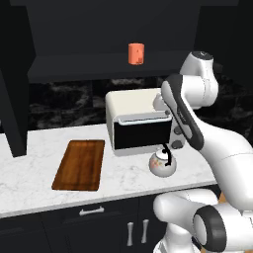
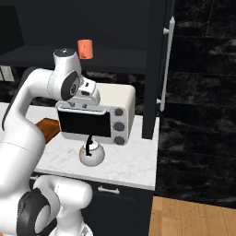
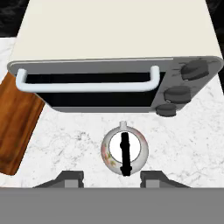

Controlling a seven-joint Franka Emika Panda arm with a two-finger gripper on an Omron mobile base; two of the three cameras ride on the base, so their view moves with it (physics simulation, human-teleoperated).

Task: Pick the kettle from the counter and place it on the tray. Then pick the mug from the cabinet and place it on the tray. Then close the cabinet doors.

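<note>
Gripper (image 3: 111, 178) hung right over the kettle (image 3: 124, 151), its fingers parted and holding nothing.

From the hand view, the two dark fingertips (image 3: 70, 177) stood either side of the kettle's black handle, above it and not touching. The kettle sat on the white marble table (image 1: 29, 173), just in front of the cream toaster oven (image 1: 136, 121). The brown tray (image 1: 80, 164) lay to the oven's left, bare. Up on the dark cabinet (image 1: 74, 29) shelf stood the orange mug (image 1: 136, 53).
</note>
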